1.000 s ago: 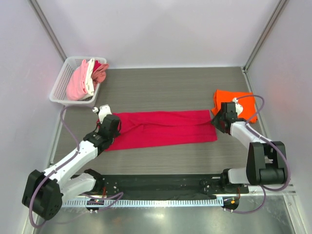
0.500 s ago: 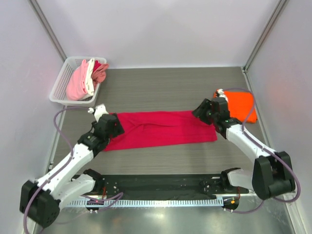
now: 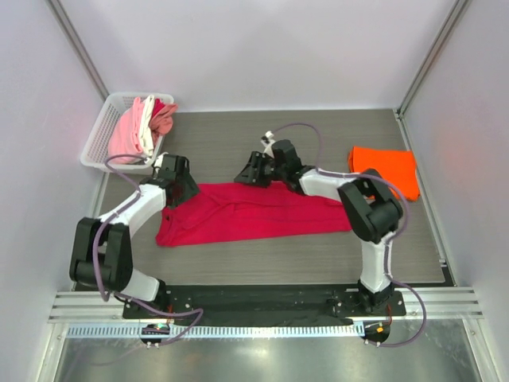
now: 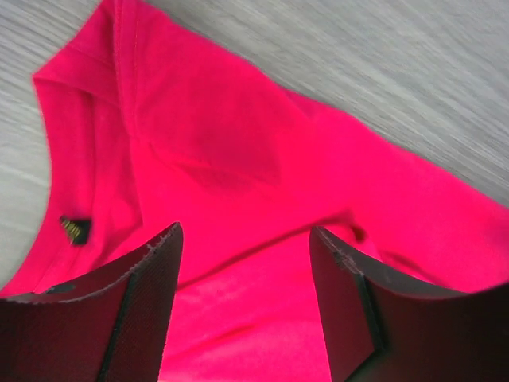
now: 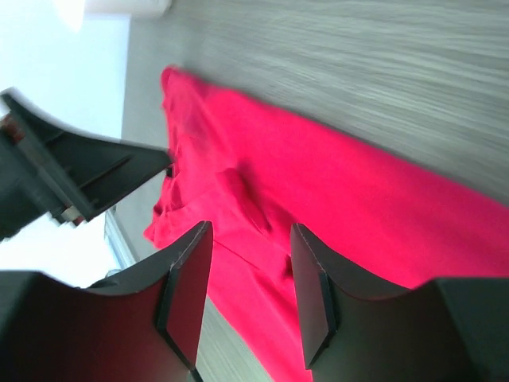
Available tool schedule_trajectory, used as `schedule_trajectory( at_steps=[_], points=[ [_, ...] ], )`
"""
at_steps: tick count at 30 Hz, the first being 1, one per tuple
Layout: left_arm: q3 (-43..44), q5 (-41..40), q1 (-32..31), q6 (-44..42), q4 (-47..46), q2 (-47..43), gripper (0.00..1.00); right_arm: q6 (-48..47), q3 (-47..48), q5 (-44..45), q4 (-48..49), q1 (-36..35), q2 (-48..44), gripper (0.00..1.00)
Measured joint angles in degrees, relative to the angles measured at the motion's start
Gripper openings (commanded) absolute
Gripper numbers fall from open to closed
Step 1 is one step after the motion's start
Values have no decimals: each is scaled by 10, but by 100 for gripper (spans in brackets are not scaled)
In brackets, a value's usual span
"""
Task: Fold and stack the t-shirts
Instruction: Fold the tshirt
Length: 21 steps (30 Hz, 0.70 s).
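One white plastic basket [image 3: 97, 147], standing on the tabletop [image 3: 318, 135] beyond the far left corner of the crimson t-shirt [image 3: 262, 213]. Contents: a pink t-shirt [image 3: 123, 139], loosely bundled; a white t-shirt [image 3: 147, 131] wedged upright beside it; a dusty rose cloth [image 3: 165, 115] on the side of the basket nearest the crimson t-shirt. All are crumpled and rise above the rim.

One crimson t-shirt, the reference item: laid flat as a long band across the tabletop, folded lengthwise, with a dark neck label [image 4: 75, 229] showing at its left end.

One orange t-shirt [image 3: 386, 169], folded to a compact rectangle, lying to the right of the crimson t-shirt and a little farther back, apart from it.

One left pincer [image 3: 176, 181], over the far left corner of the crimson t-shirt. Fingers apart, nothing between them, red cloth beneath in the wrist view.

One right pincer [image 3: 250, 173], at the far edge of the crimson t-shirt near its middle. Fingers apart, holding nothing, red cloth beneath.

Whether either pincer touches the cloth cannot be told.
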<state>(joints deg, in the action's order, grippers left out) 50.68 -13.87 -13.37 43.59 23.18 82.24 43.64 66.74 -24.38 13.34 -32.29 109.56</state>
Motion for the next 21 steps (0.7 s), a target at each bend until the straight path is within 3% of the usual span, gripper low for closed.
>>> schedule_trajectory(
  at_steps=[7,21],
  points=[
    [10,63,35,10,-6,89,64,2,125,-87,30,-33,154,51],
    [131,26,37,14,94,195,64,-3,227,-179,20,-56,243,52]
  ],
)
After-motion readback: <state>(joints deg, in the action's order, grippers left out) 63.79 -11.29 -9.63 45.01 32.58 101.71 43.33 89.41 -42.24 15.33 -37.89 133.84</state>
